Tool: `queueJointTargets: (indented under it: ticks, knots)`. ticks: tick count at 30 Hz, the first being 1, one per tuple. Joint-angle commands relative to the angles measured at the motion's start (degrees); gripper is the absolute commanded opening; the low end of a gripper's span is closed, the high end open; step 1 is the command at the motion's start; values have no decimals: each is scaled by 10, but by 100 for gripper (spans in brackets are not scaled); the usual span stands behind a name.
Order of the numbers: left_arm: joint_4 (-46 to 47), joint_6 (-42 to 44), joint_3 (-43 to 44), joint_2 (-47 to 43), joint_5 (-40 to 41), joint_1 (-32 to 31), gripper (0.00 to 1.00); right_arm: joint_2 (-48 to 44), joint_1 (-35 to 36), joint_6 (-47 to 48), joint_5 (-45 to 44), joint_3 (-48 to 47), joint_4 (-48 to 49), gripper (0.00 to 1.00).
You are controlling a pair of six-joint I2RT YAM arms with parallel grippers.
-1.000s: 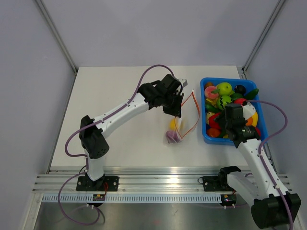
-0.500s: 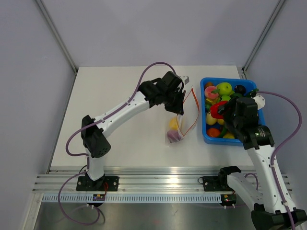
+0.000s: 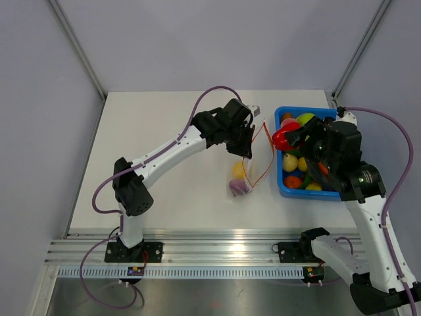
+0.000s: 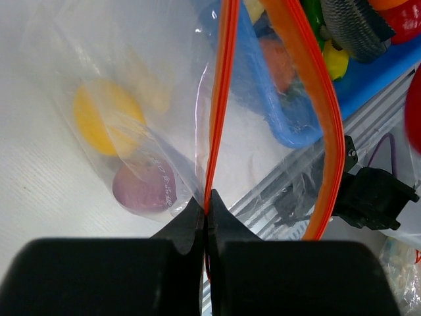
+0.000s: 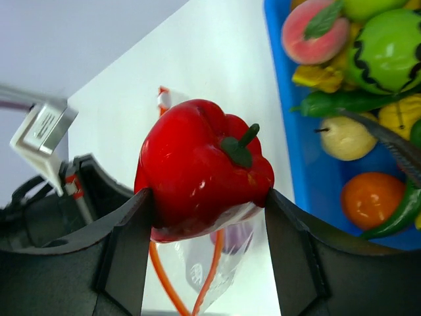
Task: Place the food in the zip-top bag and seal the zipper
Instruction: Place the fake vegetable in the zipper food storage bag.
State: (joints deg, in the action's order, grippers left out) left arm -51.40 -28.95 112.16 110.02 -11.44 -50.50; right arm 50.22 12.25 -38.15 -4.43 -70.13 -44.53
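My left gripper (image 3: pixel 248 150) is shut on the orange-red zipper (image 4: pixel 219 112) of the clear zip-top bag (image 3: pixel 248 170) and holds its mouth open above the table. A yellow food piece (image 4: pixel 105 117) and a purple one (image 4: pixel 143 188) lie inside the bag. My right gripper (image 3: pixel 287 137) is shut on a red toy bell pepper (image 5: pixel 200 168) and holds it in the air between the bag's mouth and the blue bin (image 3: pixel 285 187). In the right wrist view the open zipper loop (image 5: pixel 217 276) hangs just below the pepper.
The blue bin at the right holds several more toy foods: a peach (image 5: pixel 314 31), a green fruit (image 5: pixel 385 49), a pear (image 5: pixel 345 138) and an orange piece (image 5: pixel 370 197). The grey side walls stand left and right of the white table (image 3: pixel 158 131).
My right gripper has lifted the red pepper out of the bin and carried it up and left toward the bag's mouth. The left gripper keeps hold of the zipper almost unmoved.
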Motion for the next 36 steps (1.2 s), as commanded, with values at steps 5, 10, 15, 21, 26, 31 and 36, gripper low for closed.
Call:
queueJointTargets:
  ticks: [5, 10, 15, 21, 26, 31, 36]
  knots:
    - [-2, -1, 43, 10, -10, 2, 0, 57, 153, 12, -72, -46, 1, 36]
    - [-12, 4, 52, 4, -8, 2, 0, 97, 175, 4, -135, -34, -19, 36]
    - [-16, 5, 55, -7, -5, 7, 0, 117, 175, 7, -154, -15, -23, 38]
    - [-9, 1, 56, -11, -28, 7, 0, 140, 177, 19, -146, -19, -22, 63]
    - [-6, 0, 57, -9, -35, 8, 0, 139, 178, 36, -132, -34, -29, 96]
    - [-5, -1, 54, -6, -35, 8, 0, 123, 177, 37, -178, -48, -57, 96]
    - [6, -4, 34, -11, -33, 8, 0, 96, 173, 46, -278, -56, -93, 85]
